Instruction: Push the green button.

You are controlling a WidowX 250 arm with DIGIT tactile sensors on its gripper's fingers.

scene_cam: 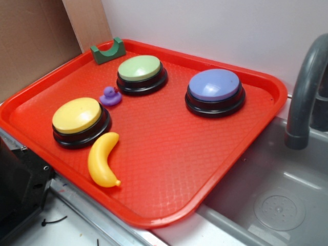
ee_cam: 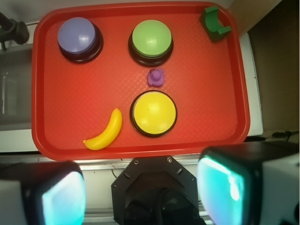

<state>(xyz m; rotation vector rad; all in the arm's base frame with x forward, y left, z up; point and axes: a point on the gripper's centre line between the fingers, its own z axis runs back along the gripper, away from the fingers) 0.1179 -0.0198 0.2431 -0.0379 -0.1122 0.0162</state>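
The green button (scene_cam: 140, 68) with a pale green dome on a black base stands at the far middle of the red tray (scene_cam: 169, 169). In the wrist view it (ee_cam: 151, 39) sits at the top centre. My gripper (ee_cam: 143, 194) is open and empty, high above the near edge of the tray, over the robot's black base. Its two fingers (ee_cam: 63, 199) with cyan pads stand wide apart at the bottom of the wrist view. The gripper does not show in the exterior view.
On the tray are a yellow button (scene_cam: 78, 116), a blue-purple button (scene_cam: 214, 86), a yellow toy banana (scene_cam: 102, 159), a small purple duck (scene_cam: 109, 96) and a dark green notched block (scene_cam: 108, 51). A grey sink (scene_cam: 277, 200) with a faucet (scene_cam: 303, 92) lies at the right.
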